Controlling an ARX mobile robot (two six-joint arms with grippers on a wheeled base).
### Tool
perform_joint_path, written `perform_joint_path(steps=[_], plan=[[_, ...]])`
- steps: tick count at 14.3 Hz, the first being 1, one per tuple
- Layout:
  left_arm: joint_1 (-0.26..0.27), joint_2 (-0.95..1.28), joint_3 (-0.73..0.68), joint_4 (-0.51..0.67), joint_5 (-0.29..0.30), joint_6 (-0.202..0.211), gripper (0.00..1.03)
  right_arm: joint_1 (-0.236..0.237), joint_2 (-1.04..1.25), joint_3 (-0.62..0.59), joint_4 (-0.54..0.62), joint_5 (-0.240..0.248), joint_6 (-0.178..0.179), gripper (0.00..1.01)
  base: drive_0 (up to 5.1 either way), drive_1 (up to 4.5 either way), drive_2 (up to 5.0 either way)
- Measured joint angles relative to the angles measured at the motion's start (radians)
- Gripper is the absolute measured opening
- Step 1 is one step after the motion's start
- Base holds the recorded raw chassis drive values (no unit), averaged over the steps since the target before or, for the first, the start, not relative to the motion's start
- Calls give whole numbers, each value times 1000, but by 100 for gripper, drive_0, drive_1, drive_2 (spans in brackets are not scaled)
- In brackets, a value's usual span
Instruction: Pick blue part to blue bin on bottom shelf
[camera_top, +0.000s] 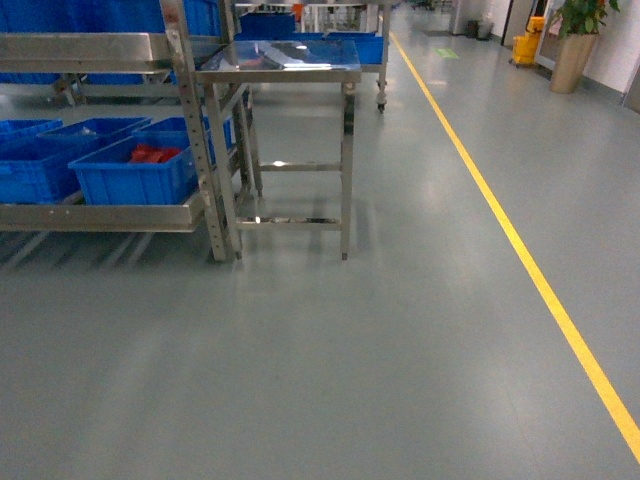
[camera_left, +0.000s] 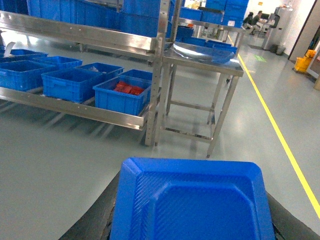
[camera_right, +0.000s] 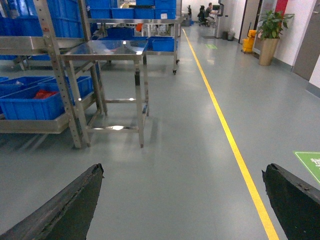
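A blue moulded plastic part (camera_left: 192, 205), tray-like with a ribbed recessed face, was seen clamped in the left gripper (camera_left: 192, 225), whose dark fingers (camera_left: 95, 220) were closed against its edges, while the right gripper (camera_right: 182, 210) was held wide open and empty above the grey floor. The silver roller-railed bottom shelf (camera_top: 100, 214) of the steel rack was seen well apart, with a blue plastic bin holding red pieces (camera_top: 140, 170) at its right end beside a bare steel table (camera_top: 280, 62). It was judged that the part could be dropped into the wrong bin, or knocked against the rack upright (camera_top: 205, 150), since several similar blue bins were lined along that shelf.
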Motion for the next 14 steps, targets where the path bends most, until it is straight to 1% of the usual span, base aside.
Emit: perform_joint_path(steps=[14], plan=[[0, -1, 0, 3, 0, 0, 43, 0, 0, 0, -1, 0, 0, 98, 4, 407, -399]])
